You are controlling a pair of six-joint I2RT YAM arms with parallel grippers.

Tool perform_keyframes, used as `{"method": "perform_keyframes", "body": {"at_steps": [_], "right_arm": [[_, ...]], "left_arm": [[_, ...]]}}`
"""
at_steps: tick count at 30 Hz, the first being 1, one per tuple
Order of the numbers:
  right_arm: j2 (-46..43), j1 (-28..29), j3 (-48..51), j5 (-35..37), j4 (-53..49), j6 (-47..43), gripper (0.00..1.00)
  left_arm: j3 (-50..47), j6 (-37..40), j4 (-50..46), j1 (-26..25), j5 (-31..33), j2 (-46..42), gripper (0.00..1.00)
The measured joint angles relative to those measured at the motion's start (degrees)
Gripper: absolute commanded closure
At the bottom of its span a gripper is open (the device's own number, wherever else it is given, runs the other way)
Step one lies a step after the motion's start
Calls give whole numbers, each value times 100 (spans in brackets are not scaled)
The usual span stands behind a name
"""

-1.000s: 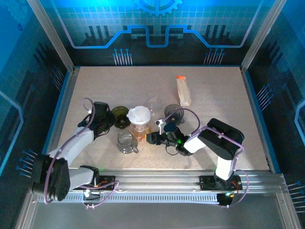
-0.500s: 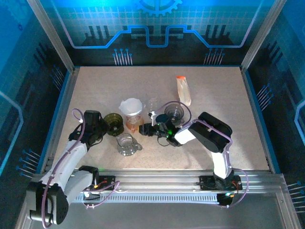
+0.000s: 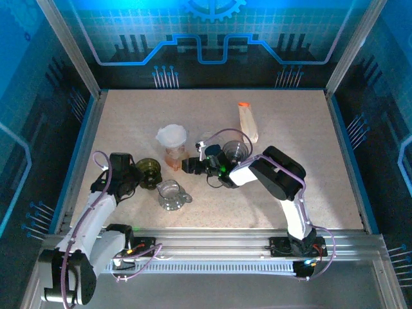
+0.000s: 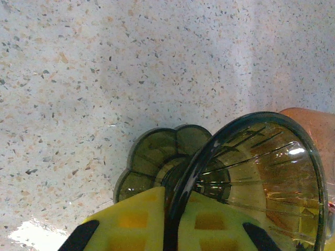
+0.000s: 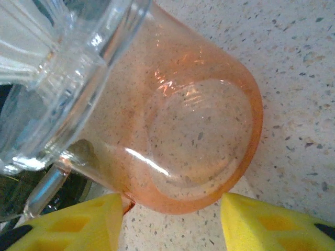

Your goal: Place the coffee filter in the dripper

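Filter (image 3: 172, 136): white, sat in clear dripper (image 5: 49, 78) atop orange cup (image 3: 174, 158); placement judged done.
Right gripper (image 3: 188, 166): jaws parted, straddling cup base.
Left gripper (image 3: 134, 178): clamped on green dripper (image 3: 148, 172) rim, left of cup.
Left to do: withdrawal.

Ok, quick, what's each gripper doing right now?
Left gripper: closed, jaws clamped on the rim of the green dripper.
Right gripper: jaws either side of the orange cup; cannot tell whether they grip it.
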State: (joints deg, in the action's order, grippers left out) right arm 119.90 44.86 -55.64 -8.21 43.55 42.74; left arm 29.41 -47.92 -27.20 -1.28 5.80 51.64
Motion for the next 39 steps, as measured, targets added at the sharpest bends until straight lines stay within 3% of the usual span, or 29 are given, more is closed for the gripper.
{"method": "perform_keyframes", "body": {"at_steps": [12, 14, 22, 35, 39], "right_arm": [[-1202, 44, 1587, 28, 232, 142, 38], [-1545, 98, 1829, 22, 142, 138, 37], [-2483, 431, 2133, -470, -341, -354, 37], [-2754, 960, 1589, -852, -1976, -1947, 34], [-2710, 1180, 1193, -776, -2361, -2323, 36]], "left_arm": [[-157, -2, 76, 0, -118, 52, 98], [-168, 0, 92, 4, -157, 55, 85], [-297, 2, 131, 7, -321, -9, 54], [-249, -146, -282, 11, -658, -1180, 1], [-214, -291, -400, 17, -855, -1408, 1]]}}
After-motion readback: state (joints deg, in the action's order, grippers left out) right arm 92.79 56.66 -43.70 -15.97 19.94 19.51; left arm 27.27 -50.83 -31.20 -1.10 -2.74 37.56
